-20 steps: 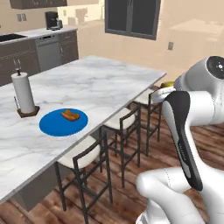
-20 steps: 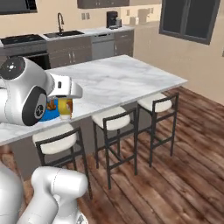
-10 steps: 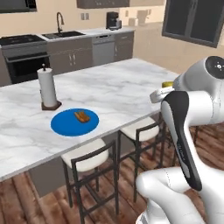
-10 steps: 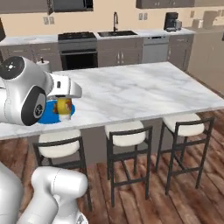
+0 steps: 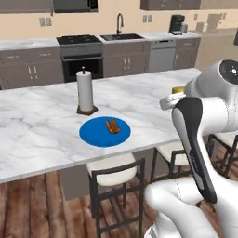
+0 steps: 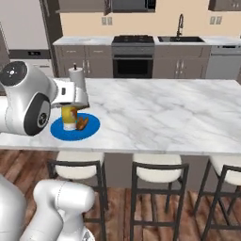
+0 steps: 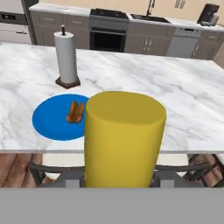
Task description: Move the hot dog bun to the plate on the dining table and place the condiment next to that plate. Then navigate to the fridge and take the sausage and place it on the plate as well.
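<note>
Hot dog bun (image 5: 112, 126) lying on the blue plate (image 5: 93, 135) near the front edge of the marble bench (image 5: 42, 125), paper towel roll (image 5: 85, 91) standing just behind the plate. Further right, yellow condiment (image 7: 124, 138) clamped upright in the half-closed tool (image 7: 118, 178), raised off the bench beside its front edge.

Lighting, as I read it from my station: even, bright, diffuse, no visible source. Shadows: faint soft patch under the paper towel roll (image 5: 85, 91) on the marble worktop (image 5: 42, 125); otherwise nearly none. Glare: none on the blue plate (image 5: 95, 133). Sharpness: soft, low-resolution render; edges slightly blurred in all three views. Edge distortion: none that I can tell.
</note>
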